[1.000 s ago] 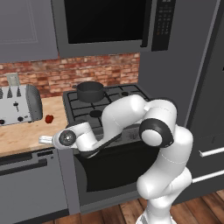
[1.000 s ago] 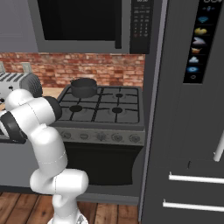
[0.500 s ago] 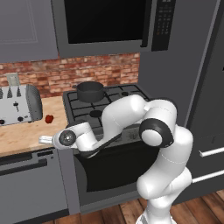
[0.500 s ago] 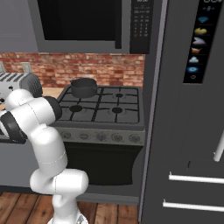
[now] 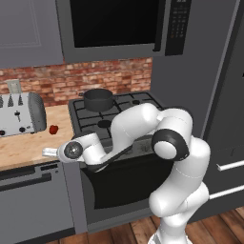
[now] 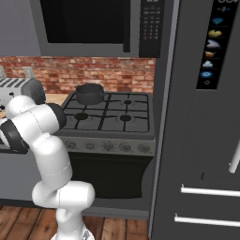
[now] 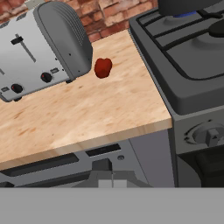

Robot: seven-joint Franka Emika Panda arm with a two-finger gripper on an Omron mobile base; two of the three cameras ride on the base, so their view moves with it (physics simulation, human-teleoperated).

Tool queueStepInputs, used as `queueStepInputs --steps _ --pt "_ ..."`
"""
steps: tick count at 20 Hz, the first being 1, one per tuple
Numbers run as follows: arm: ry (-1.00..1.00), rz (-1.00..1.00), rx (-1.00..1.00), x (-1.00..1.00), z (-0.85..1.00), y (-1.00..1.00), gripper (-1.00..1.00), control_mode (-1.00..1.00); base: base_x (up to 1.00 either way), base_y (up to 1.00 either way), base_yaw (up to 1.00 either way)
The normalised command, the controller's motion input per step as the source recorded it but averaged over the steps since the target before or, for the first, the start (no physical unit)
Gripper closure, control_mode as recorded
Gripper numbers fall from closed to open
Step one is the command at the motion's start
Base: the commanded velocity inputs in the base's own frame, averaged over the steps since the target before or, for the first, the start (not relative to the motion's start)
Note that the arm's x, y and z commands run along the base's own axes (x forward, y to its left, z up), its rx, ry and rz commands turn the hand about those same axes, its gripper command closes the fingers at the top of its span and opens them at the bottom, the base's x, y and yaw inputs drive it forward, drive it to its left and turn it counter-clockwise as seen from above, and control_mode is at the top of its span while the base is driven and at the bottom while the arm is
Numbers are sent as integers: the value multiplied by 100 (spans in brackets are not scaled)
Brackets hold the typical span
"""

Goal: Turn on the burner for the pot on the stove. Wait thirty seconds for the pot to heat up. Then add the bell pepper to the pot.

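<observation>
Left base view, left to right. A silver toaster stands on the wooden counter against the brick wall. Just to its right, on the bare wood and apart from it, lies the bell pepper, small and red. The gripper hangs at the counter's front edge, below the bell pepper and clear of it, with its fingers pressed together and nothing between them. To the right is the stove; the pot sits on its rear left burner, beneath the black microwave. The white arm crosses in front of the oven door. A dark refrigerator closes the right side.

Right base view, left to right. The toaster shows at the left edge, partly behind the arm's shoulder. The pot stands on the rear left of the stove, whose row of knobs runs along the front panel. The refrigerator fills the right.

Hand view, left to right. The toaster lies upper left, the bell pepper just beside its end on the counter, not touching it. The stove occupies the right, with one knob at its front corner; blue flame shows under the pot at the top edge. The closed fingertips rise at the bottom.
</observation>
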Motion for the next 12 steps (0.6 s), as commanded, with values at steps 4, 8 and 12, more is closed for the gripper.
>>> queueStepInputs --steps 4,8,12 --pt "0 0 0 0 0 0 100 -100 0 0 0" --pt "0 0 0 0 0 0 100 -100 0 0 0" --pt "0 0 0 0 0 0 100 -100 0 0 0"
